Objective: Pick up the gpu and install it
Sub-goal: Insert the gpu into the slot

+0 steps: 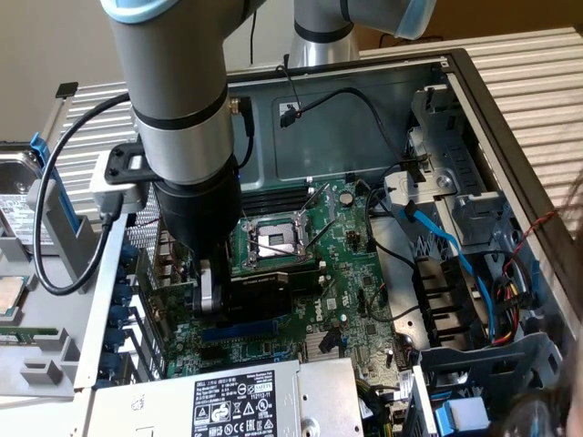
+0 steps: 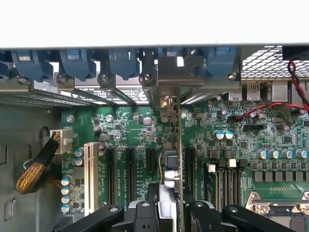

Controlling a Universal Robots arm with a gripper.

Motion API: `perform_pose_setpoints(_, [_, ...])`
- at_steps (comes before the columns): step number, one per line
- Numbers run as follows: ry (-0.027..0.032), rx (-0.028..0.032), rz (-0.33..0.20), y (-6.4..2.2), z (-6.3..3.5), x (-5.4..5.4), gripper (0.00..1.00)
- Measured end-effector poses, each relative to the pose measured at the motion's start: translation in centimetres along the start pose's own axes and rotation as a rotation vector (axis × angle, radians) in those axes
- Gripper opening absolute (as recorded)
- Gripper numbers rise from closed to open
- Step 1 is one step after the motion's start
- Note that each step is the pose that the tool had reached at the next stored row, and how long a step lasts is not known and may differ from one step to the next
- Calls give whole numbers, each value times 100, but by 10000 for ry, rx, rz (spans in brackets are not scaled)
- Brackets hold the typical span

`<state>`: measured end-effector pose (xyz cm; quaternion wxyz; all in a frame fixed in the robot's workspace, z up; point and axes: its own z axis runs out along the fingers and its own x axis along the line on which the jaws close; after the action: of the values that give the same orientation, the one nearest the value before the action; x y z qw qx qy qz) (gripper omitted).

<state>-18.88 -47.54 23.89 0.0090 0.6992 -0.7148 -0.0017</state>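
An open case (image 1: 474,100) is seen with the motherboard (image 1: 351,264) at centre frame. The gpu (image 1: 264,284) is clamped edge-on between the gripper's (image 2: 171,210) jaws, its long axis along the slots (image 2: 129,166), standing upright.

- Work surface (image 1: 537,64): pale, ribbed with parallel slats, seen beyond and beside the case.
- Open computer case (image 1: 474,91): lies directly on the surface, side panel off, interior facing up.
- Hard drive (image 1: 14,196): lies outside the case, at the exterior view's left edge, near grey brackets (image 1: 41,364).
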Motion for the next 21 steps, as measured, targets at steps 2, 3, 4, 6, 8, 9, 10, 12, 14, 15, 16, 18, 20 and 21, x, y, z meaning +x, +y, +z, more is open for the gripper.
perform_pose_setpoints(2, [2,0,-1,2,4,1,29])
perform_pose_setpoints(3, [1,0,0,5,8,0,29])
perform_pose_setpoints(4, [2,0,0,6,12,0,29])
perform_pose_setpoints(6, [2,-1,-1,7,15,0,29])
perform_pose_setpoints(8, [2,-1,0,8,15,0,29])
perform_pose_setpoints(9, [1,0,0,8,17,0,29])
perform_pose_setpoints(10, [-1,1,4,8,18,1,29])
perform_pose_setpoints(12, [-1,1,15,8,19,5,29])
perform_pose_setpoints(14, [1,-1,29,8,19,7,29])
perform_pose_setpoints(15, [0,-1,41,8,20,8,29])
perform_pose_setpoints(16, [-1,0,55,8,21,9,29])
perform_pose_setpoints(18, [0,-2,98,8,22,12,29])
perform_pose_setpoints(20, [-1,-3,168,8,22,13,29])
perform_pose_setpoints(21, [-1,-4,207,8,22,14,29])
